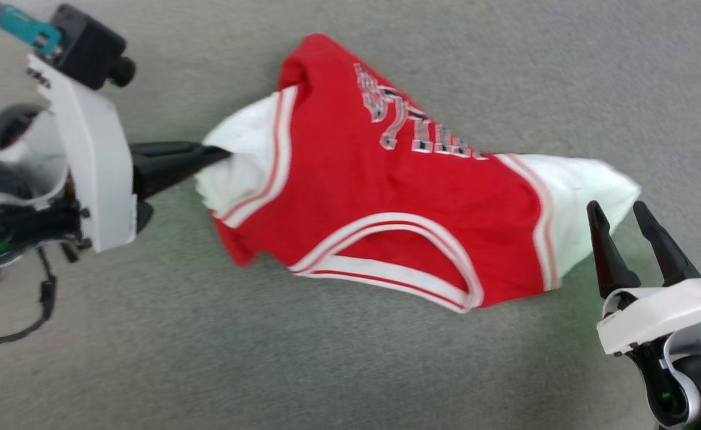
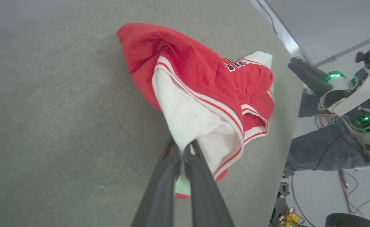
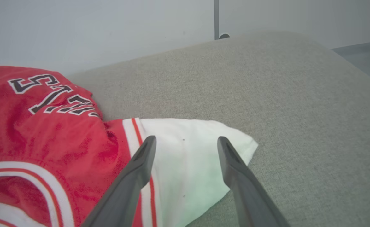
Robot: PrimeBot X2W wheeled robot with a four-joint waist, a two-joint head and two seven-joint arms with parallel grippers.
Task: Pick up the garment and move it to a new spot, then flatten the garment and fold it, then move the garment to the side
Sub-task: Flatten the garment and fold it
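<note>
My right gripper [image 1: 617, 208] stands wide open, fingers just beside the garment [image 1: 374, 197] at one white end. It lies rumpled across the grey surface [image 1: 147, 358]. Farther over, my left gripper [image 1: 222, 154] is clamped on its other white end.

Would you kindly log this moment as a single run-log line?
left tool: shut on garment sleeve | right tool: open, beside other sleeve | garment: crumpled on grey surface

Your robot: white wrist shells [image 1: 96, 167], long dark tapered fingers [image 1: 610, 257], looping black cable [image 1: 42, 304], teal bracket [image 1: 18, 25], green lights [image 1: 665, 395]
</note>
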